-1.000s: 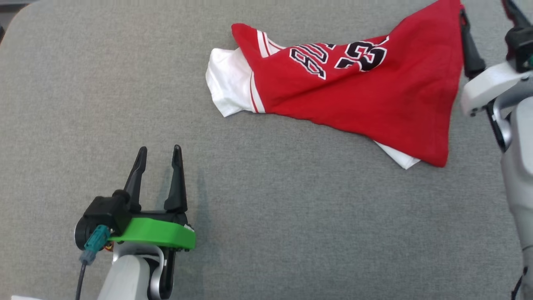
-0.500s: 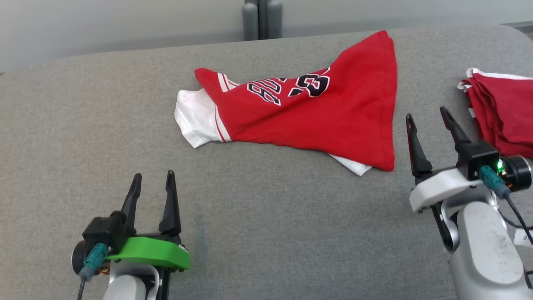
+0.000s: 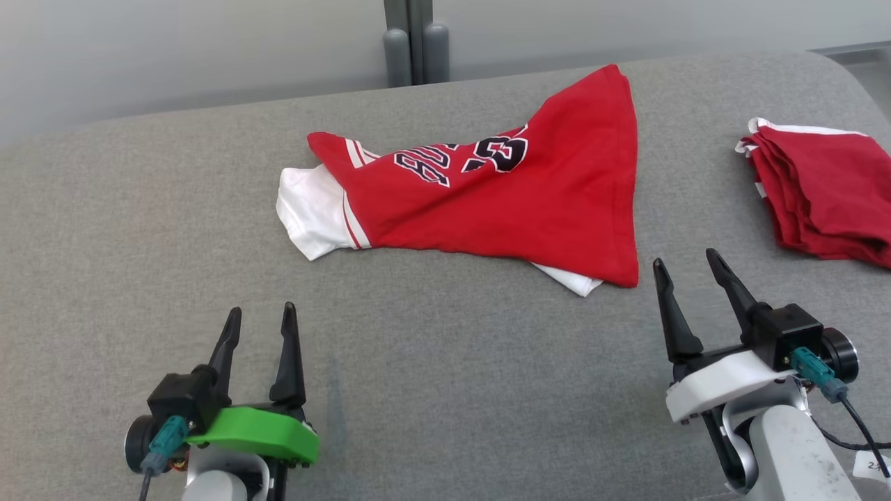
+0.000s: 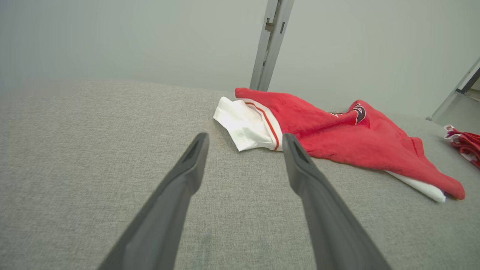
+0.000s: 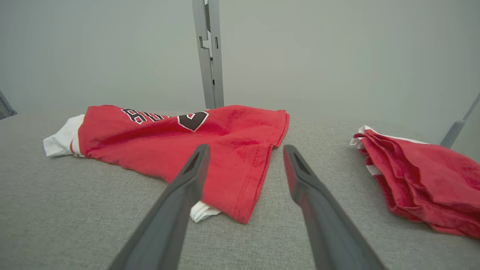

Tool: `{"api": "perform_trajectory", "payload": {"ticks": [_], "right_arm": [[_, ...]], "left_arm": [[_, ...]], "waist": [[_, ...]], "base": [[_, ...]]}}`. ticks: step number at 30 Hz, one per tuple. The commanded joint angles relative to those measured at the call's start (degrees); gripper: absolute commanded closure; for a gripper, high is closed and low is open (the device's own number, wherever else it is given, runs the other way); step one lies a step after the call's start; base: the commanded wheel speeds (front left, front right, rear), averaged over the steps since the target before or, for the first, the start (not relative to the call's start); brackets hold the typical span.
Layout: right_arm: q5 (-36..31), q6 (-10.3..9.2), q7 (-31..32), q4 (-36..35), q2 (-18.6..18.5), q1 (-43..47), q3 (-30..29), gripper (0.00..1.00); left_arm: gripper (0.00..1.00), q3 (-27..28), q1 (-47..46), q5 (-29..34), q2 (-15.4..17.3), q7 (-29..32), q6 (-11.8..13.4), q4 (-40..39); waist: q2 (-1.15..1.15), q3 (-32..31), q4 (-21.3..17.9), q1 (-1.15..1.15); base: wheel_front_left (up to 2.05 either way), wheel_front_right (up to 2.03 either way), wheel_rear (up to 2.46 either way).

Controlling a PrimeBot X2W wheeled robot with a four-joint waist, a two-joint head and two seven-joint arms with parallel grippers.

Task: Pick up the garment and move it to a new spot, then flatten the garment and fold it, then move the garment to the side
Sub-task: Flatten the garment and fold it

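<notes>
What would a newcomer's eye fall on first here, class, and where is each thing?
The crumpled red jersey with black lettering and a white sleeve, lying centrally on the grey surface. Next, the folded red pile at the far right. Then the left end effector and right end effector, both open and empty, near the front.

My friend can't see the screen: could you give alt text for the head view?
A crumpled red and white jersey with black numbers lies on a grey fabric-covered table, beyond the robot's open left gripper and open right gripper. A pile of folded red garments sits at the table's right edge.
</notes>
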Motion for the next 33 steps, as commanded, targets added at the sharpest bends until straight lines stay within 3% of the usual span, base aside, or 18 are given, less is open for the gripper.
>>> {"api": "perform_trajectory", "payload": {"ticks": [1,10,19,23,24,28,29,33], "right_arm": [[-0.2,-0.09,-0.2,-0.5,-0.1,-0.1,0.4,0.00],[-1.3,-0.09,-0.2,-3.1,-0.1,-2.6,1.7,0.00],[-1.0,-0.09,-0.3,-3.9,-0.1,-4.4,2.2,0.00],[-1.0,-0.09,-0.3,-4.1,-0.1,-5.0,2.1,0.00],[-1.2,-0.09,-0.3,-4.1,-0.1,-5.2,2.1,0.00],[-1.7,-0.09,-0.3,-4.3,-0.1,-5.5,1.7,0.00],[-1.6,-0.09,-0.3,-4.4,-0.1,-5.5,1.6,0.00],[-1.8,-0.09,-0.3,-4.4,-0.1,-5.2,0.5,0.00]], "left_arm": [[0.00,0.1,-1.7,0.3,0.2,0.0,-0.1,0.4],[0.00,0.1,-12.6,3.1,2.3,0.0,-1.1,8.9],[0.01,-1.5,-23.5,0.2,5.0,3.8,-2.0,22.6],[0.28,-2.3,-26.5,-2.1,5.5,4.8,-2.1,26.8],[0.29,-2.6,-26.9,-2.4,5.6,5.0,-2.2,27.6],[0.74,-4.7,-28.1,-3.8,5.6,5.2,-2.2,30.2],[1.00,-5.3,-28.2,-4.3,5.7,4.8,-2.2,30.4],[1.00,-7.5,-28.2,-5.5,6.1,2.8,-2.2,30.0]], "waist": [[0.00,1.0,-0.5,0.00],[0.00,6.7,-3.1,0.00],[0.00,11.7,-5.9,0.00],[0.00,13.3,-6.8,0.00],[0.00,13.6,-6.9,0.00],[0.00,14.1,-7.3,0.00],[0.00,14.1,-7.3,0.00],[0.00,13.4,-6.7,0.00]], "base": [[0.00,0.00,0.00],[0.00,0.00,0.00],[0.00,0.00,0.00],[0.00,0.00,0.00],[0.00,0.00,0.00],[0.00,0.00,0.00],[0.00,0.00,0.00],[0.00,0.00,0.00]]}}
